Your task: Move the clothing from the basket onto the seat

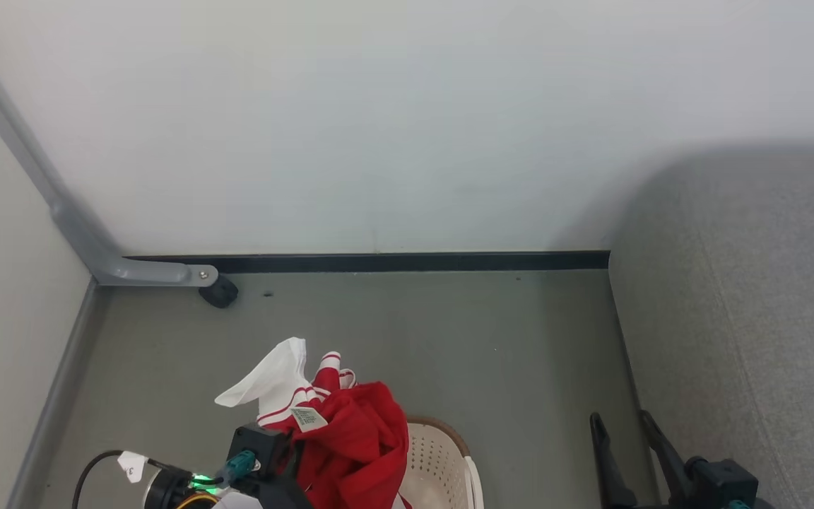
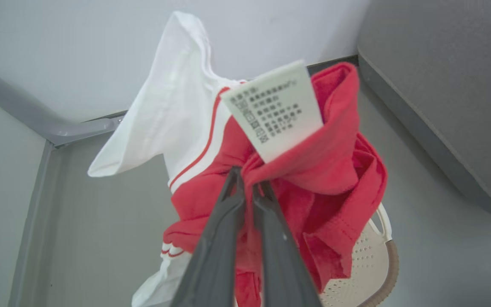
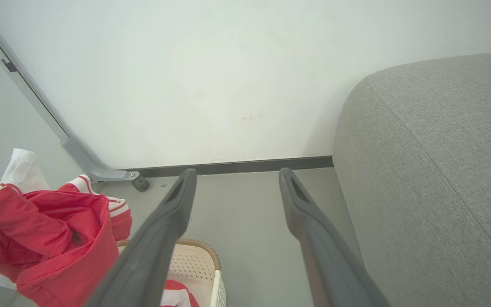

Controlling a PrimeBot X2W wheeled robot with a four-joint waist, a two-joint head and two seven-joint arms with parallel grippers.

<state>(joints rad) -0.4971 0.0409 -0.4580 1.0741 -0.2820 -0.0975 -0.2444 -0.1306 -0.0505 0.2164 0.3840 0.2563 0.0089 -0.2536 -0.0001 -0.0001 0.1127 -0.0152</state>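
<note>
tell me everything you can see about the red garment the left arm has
The garment is soft red fabric with a white panel, thin red and white stripes and a printed white label sticking up. It hangs bunched and crumpled, pinched just below the label by the left gripper, jaws shut. It is held above the basket; whether its lower folds touch the basket I cannot tell.

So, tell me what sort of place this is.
Likely an indoor room corner, perhaps a home-style test space: a grey upholstered sofa, a white wall with dark skirting, and a laundry basket on grey floor.
</note>
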